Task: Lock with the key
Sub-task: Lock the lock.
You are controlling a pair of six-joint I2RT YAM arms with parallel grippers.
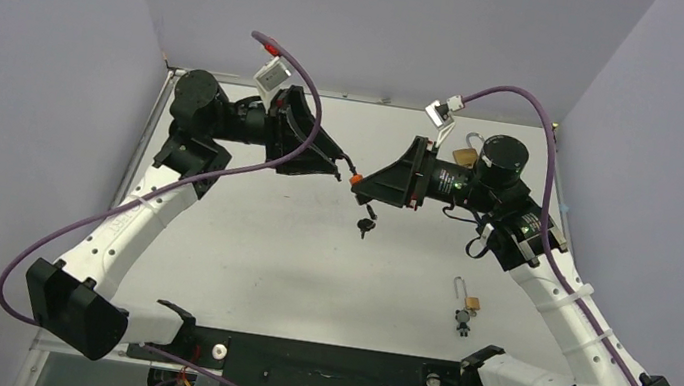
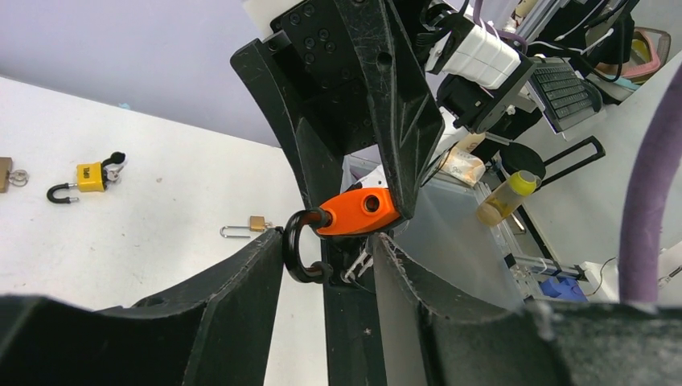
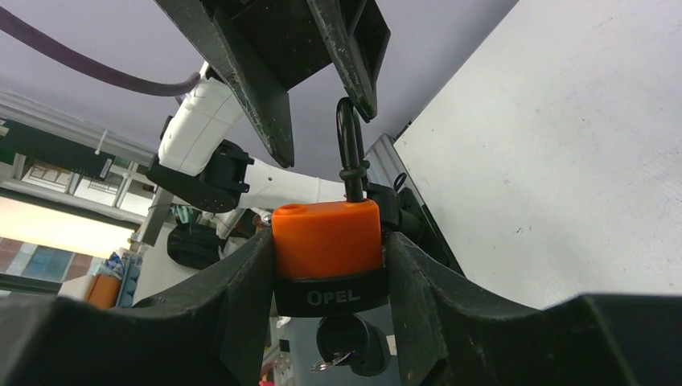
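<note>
Currently, the left gripper (image 2: pixel 326 245) sits just left of the orange padlock (image 3: pixel 326 237) with its jaws part open, one on either side of the shackle (image 3: pixel 347 137) and not clamped. The key (image 3: pixel 344 342) hangs beneath the padlock body. The right gripper (image 3: pixel 326 257) clamps that body. Judged outstanding — seat the shackle, turn the key.

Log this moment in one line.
right claw: shut on orange padlock | left claw: open around unlatched shackle | key: in keyhole
</note>
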